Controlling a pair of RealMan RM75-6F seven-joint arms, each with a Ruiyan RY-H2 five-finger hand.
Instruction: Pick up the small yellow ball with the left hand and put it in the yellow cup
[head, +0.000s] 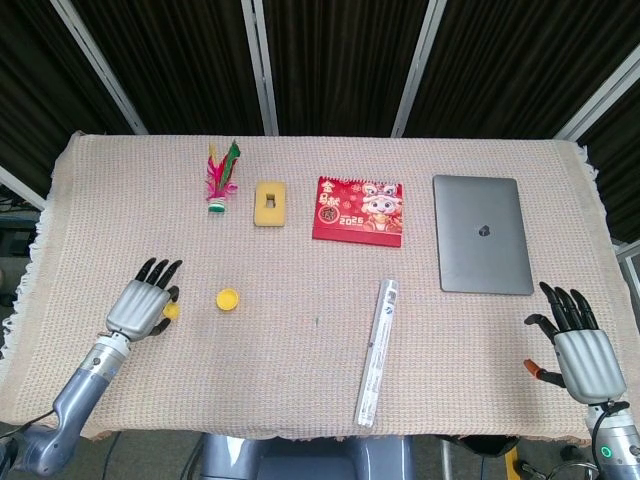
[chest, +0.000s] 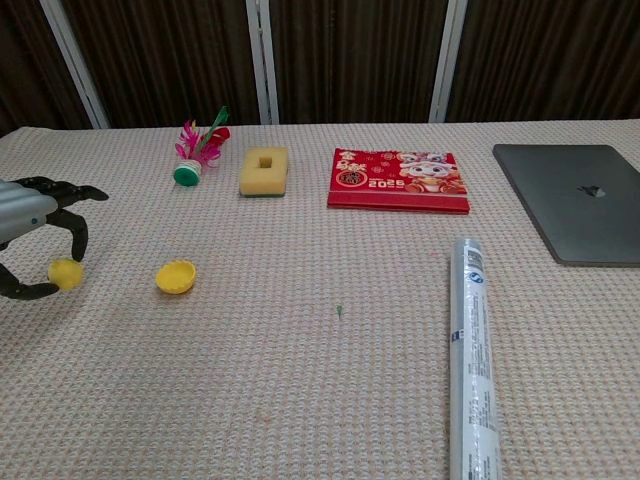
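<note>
The small yellow ball (head: 171, 311) (chest: 64, 272) is pinched between the thumb and a finger of my left hand (head: 141, 306) (chest: 30, 235), lifted above the cloth at the table's left. The yellow cup (head: 228, 298) (chest: 176, 275) stands open side up on the cloth just right of that hand, a short gap away. My right hand (head: 580, 345) hovers at the front right corner with fingers spread and nothing in it; the chest view does not show it.
A long silver tube (head: 376, 351) (chest: 471, 350) lies front centre-right. A grey laptop (head: 481, 247), a red calendar (head: 358, 210), a yellow sponge (head: 267, 203) and a feather shuttlecock (head: 220, 178) line the far side of the cloth-covered table (head: 300, 370).
</note>
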